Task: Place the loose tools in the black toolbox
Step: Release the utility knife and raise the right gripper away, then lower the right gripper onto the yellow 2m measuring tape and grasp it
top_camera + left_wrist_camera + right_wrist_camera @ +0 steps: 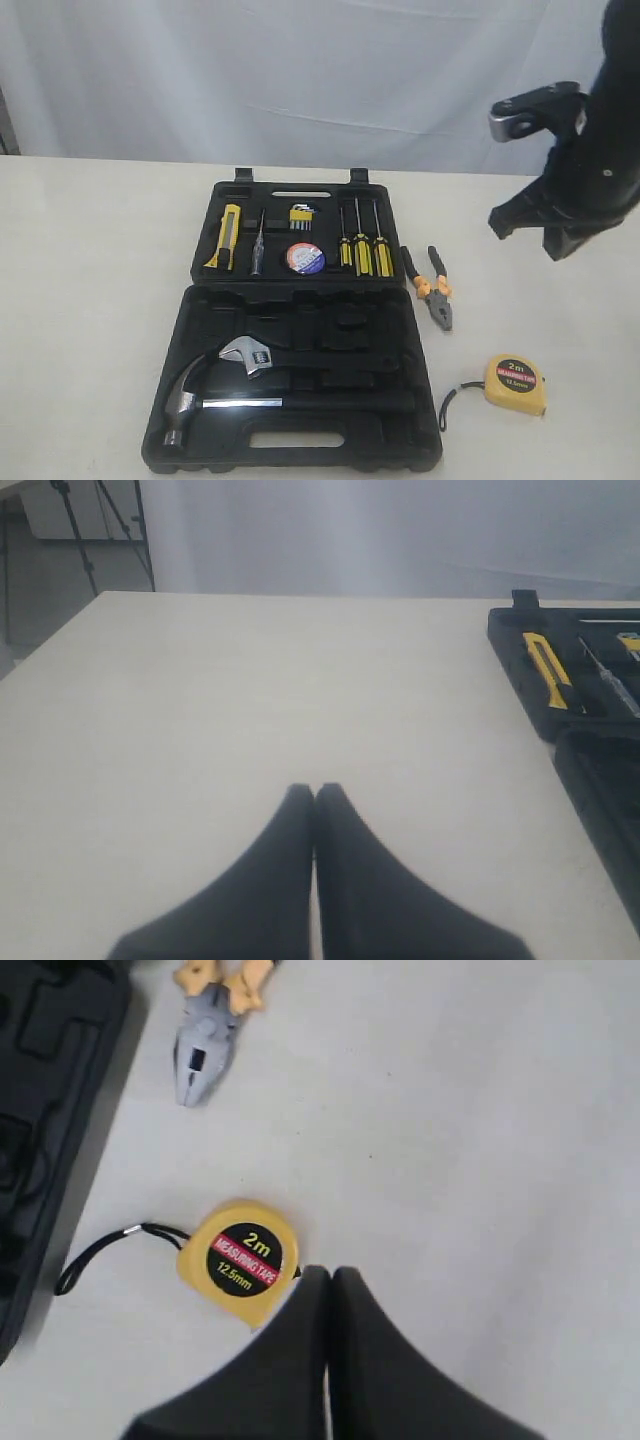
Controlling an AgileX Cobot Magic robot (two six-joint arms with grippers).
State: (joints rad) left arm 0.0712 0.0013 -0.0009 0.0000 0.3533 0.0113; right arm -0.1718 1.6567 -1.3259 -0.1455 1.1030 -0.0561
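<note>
The black toolbox [300, 400] lies open on the table. Its far half holds the yellow-black utility knife [229, 237] and the black tape roll [305, 258]. The orange-handled pliers [432, 287] lie on the table just right of the box. The yellow "2m" tape measure [515, 384] sits further right and nearer. My right gripper [330, 1275] is shut and empty, hovering above the table beside the tape measure [238, 1258], with the pliers [207, 1045] further off. My left gripper [315, 790] is shut and empty over bare table, left of the toolbox [590, 730].
The near half of the box holds a steel claw hammer [195, 395] and an adjustable wrench [250, 354]. Three yellow-black screwdrivers [360, 250], hex keys [302, 215] and a thin tester [257, 245] sit in the far half. The right arm [575, 170] hangs high at the right.
</note>
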